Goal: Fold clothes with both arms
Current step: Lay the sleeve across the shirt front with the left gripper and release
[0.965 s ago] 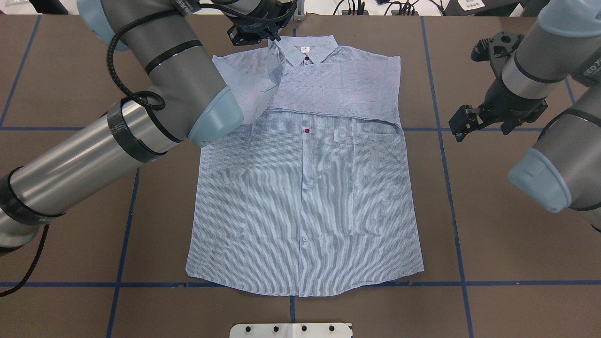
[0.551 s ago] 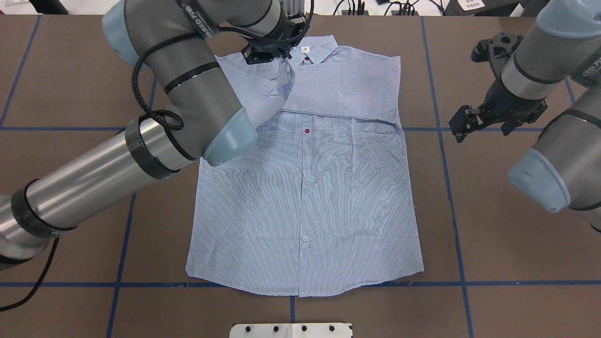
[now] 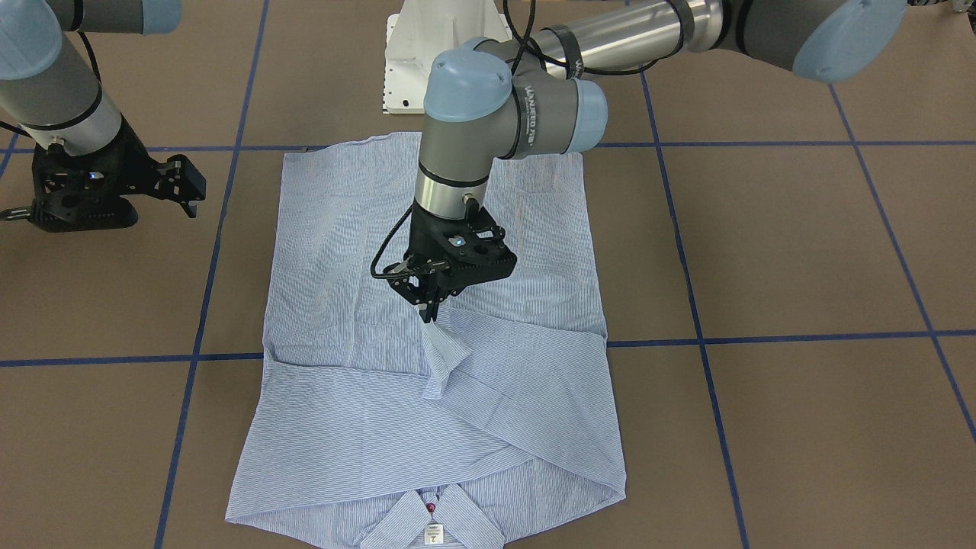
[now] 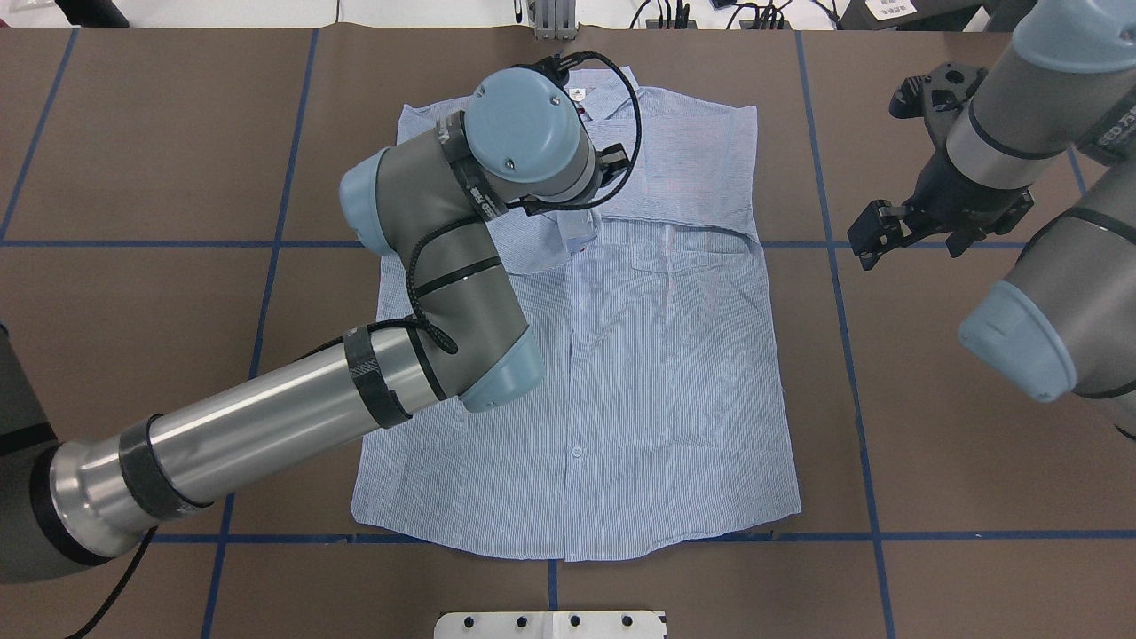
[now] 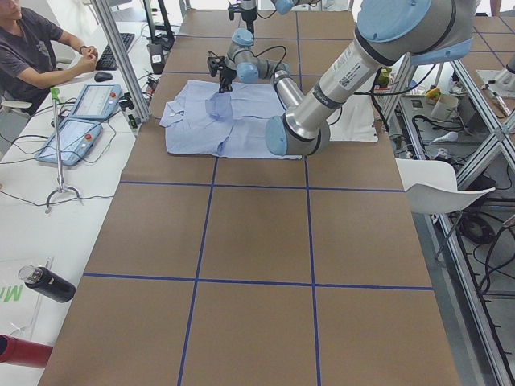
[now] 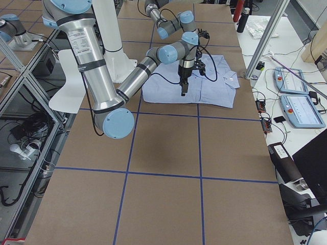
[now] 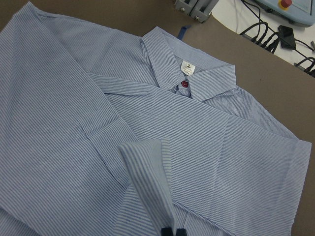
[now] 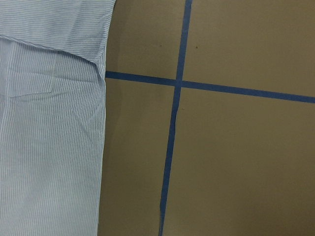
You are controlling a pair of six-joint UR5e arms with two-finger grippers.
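Shirt (image 4: 621, 373) lies face up mid-table (image 4: 932, 426), collar (image 7: 197, 73) toward the far edge, hem toward my base edge. My left gripper (image 3: 429, 311) hangs above the chest, pointing down at a tilt, with its fingers pinched together on the left sleeve's cuff (image 3: 442, 347). The cuff is lifted off the cloth and the rest of that sleeve drapes down from it, slanting across the chest toward the left shoulder. The other sleeve lies flat across the chest under it, so the two cross below the collar. The left wrist view shows the cuff running up from my fingertips, with the neck label (image 7: 187, 66) and a red button (image 7: 184, 84) beyond. My right gripper (image 4: 865, 240) sits off the shirt's right side, over bare table toward the right edge. Its jaws look apart, holding nothing and clear of the cloth. The right wrist view shows only the shirt's side edge and blue tape lines.
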